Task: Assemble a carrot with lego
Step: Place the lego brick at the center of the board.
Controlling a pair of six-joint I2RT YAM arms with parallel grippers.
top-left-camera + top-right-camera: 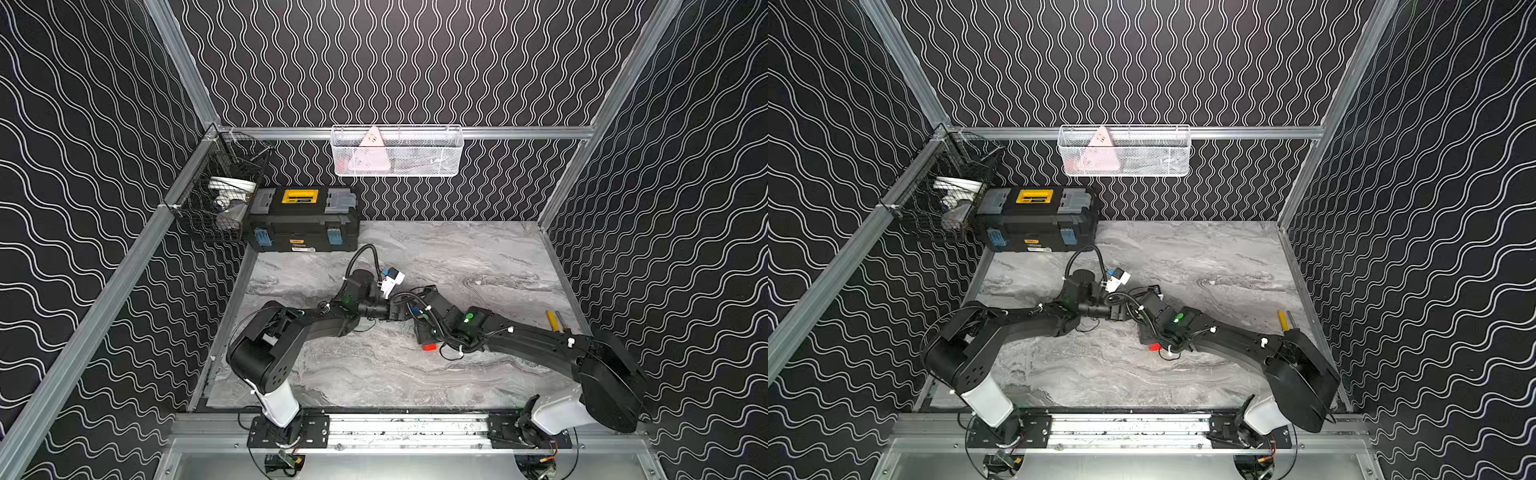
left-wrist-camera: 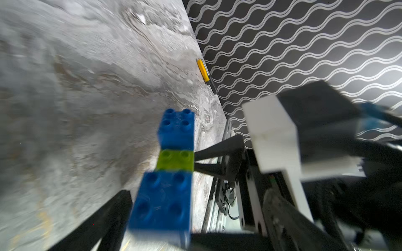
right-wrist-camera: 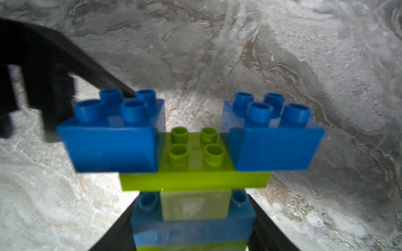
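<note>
My right gripper point(image 3: 191, 230) clamps the narrow part of the carrot point(image 3: 195, 180) and holds it over the middle of the tabletop point(image 1: 457, 257), wide end toward my left arm, so the top bricks can be reached. My left gripper point(image 2: 161, 215) has its jaws spread wide around one dark blue brick point(image 2: 163, 206) there, without pinching it; I judge this brick is already seated. Farther, a screwdriver point(image 1: 552, 320) lies at the right edge and a toolbox point(image 1: 301, 220) stands in the far left corner; between them is much free room.
</note>
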